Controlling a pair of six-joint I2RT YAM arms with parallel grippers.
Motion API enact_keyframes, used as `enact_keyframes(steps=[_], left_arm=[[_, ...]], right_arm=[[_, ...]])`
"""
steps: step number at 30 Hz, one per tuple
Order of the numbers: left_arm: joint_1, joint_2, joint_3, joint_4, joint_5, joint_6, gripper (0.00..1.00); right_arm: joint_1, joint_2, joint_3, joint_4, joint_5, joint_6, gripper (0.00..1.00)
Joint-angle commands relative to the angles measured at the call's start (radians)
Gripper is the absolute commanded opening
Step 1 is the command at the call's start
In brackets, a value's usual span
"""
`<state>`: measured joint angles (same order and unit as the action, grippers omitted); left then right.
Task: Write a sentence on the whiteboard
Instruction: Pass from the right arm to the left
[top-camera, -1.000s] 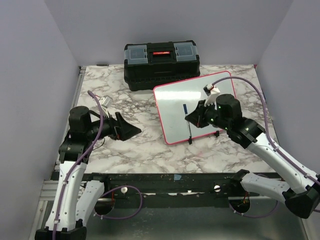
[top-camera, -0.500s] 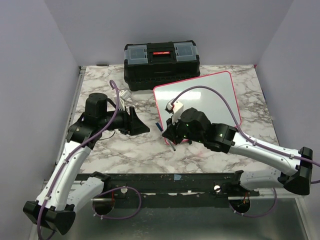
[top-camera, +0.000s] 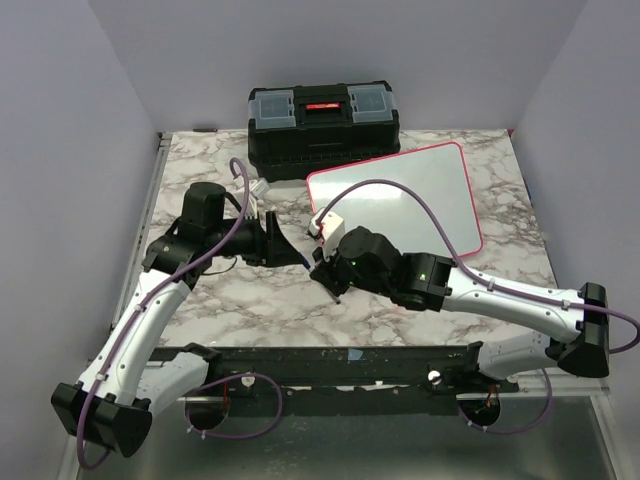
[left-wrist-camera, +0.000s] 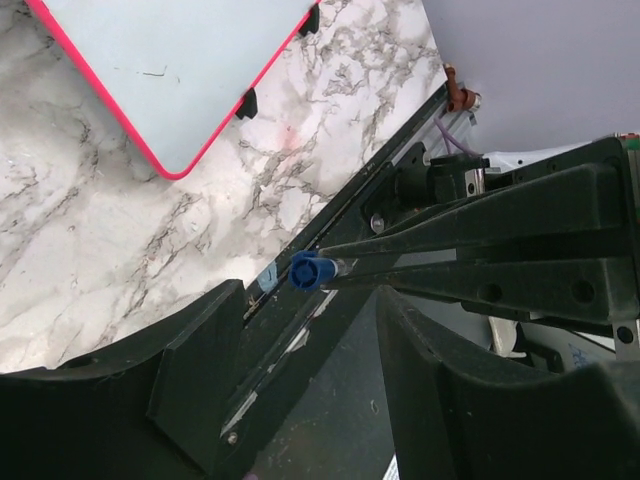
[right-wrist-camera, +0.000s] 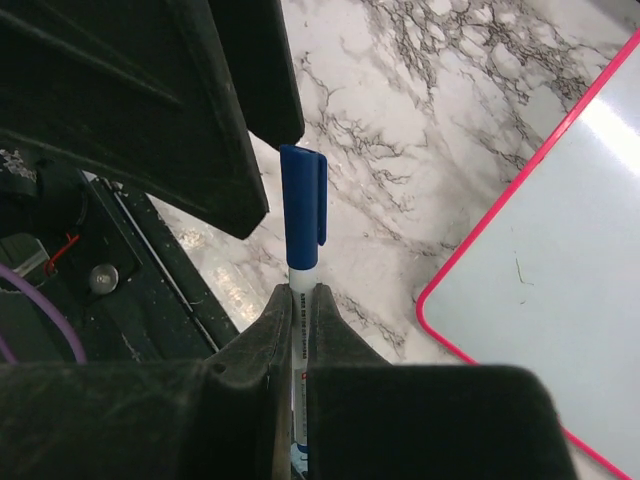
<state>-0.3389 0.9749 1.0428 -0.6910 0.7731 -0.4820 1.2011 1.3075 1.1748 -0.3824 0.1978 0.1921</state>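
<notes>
The pen is squeezed tight by the right gripper, with its blue cap sticking out. The cap should be pinched squarely by the left gripper, whose jaws are parted, then pulled straight off. The whiteboard is laid toward one o'clock.

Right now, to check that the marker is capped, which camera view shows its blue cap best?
The right wrist view: the blue cap shows full length, clip included, just above the right gripper, which is shut on the marker. The left wrist view shows only the cap's round end. In the top view it is too small to make out.
</notes>
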Motion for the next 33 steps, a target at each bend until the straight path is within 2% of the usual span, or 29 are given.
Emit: enact_keyframes(steps=[1,13,22,24,28,33], left_arm=[[-0.021,0.012,-0.007,-0.002,0.026,-0.008,0.56],[-0.048,0.026,-0.048,0.008,0.039,-0.006,0.48],[-0.051,-0.007,-0.095,0.004,0.061,-0.004,0.34],[-0.052,-0.016,-0.105,0.005,0.067,-0.004,0.28],[-0.052,-0.027,-0.119,0.014,0.069,-0.016,0.01],[-0.053,-0.064,-0.121,0.053,0.050,-0.062,0.00]], right_arm=[[0.023,0.020,0.038,0.028,0.038,-0.039,0.00],[0.079,0.061,0.055,0.052,0.072,-0.073,0.01],[0.093,0.075,0.059,0.055,0.099,-0.081,0.01],[0.097,0.076,0.057,0.056,0.100,-0.082,0.01],[0.105,0.081,0.055,0.056,0.108,-0.081,0.01],[0.107,0.095,0.069,0.041,0.179,-0.029,0.01]])
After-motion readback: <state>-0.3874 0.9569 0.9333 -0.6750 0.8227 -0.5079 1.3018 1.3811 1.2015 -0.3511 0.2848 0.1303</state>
